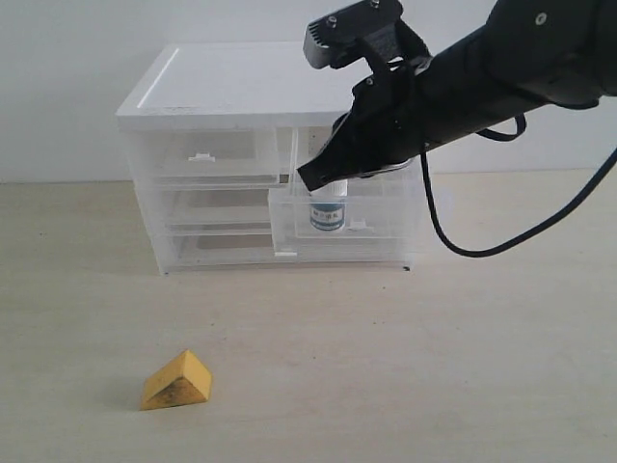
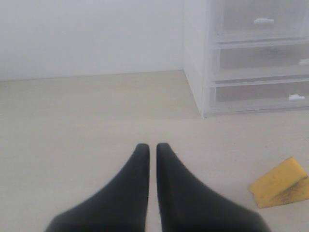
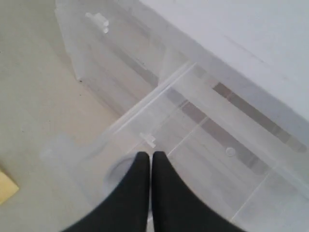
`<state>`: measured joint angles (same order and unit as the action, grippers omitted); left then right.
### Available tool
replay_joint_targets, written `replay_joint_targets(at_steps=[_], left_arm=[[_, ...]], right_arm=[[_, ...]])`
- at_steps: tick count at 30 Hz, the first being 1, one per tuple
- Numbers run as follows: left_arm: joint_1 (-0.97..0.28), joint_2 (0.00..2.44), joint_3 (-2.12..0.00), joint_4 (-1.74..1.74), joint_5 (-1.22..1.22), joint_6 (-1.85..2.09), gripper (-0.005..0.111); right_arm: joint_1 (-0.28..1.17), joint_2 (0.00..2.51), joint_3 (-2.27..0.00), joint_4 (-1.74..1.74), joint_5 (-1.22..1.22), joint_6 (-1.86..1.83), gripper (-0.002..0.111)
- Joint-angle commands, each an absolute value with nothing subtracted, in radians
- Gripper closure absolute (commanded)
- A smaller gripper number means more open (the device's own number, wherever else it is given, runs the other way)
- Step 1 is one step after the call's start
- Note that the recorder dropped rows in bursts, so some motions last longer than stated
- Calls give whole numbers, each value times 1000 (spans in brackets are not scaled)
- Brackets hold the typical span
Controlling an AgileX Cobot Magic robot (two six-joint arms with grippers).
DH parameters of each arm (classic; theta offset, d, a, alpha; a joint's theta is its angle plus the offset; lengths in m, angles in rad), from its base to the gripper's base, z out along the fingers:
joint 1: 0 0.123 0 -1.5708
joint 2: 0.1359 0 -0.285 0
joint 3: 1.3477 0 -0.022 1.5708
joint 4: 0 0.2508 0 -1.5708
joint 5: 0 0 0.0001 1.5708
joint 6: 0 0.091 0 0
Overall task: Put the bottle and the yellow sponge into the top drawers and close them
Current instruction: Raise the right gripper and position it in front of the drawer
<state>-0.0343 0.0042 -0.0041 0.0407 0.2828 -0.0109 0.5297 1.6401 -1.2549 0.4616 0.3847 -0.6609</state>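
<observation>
Item: bottle stowed, top right drawer open; sponge outstanding.

Bottle (image 1: 328,214) stands upright inside the pulled-out top right drawer (image 1: 382,208) of the white-topped cabinet (image 1: 222,92). Right gripper (image 1: 308,179) hangs just above it, fingers pressed together, holding nothing. Yellow sponge (image 1: 176,380) lies on the table (image 1: 434,367), near left, well apart from the cabinet. Left gripper (image 2: 152,147) is well above the table, away from the sponge, fingers pressed together, empty. Top left drawer (image 1: 207,159) is shut. Judged roughly a third done. Left to do: close the right drawer, open the left, stow the sponge, close it.
</observation>
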Motion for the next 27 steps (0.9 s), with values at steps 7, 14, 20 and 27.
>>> replay_joint_targets(at_steps=[7, 14, 20, 27], left_arm=[[-30, 0, 0, 31, 277, -11, 102], [-30, 0, 0, 31, 277, -11, 102], [-30, 0, 0, 31, 277, -11, 102], [-30, 0, 0, 31, 279, -11, 102]], right_arm=[[395, 1646, -1259, 427, 396, -659, 108], [379, 1638, -1259, 424, 364, -659, 108], [381, 1550, -1259, 424, 480, -655, 108], [525, 1512, -1259, 123, 571, -431, 108]])
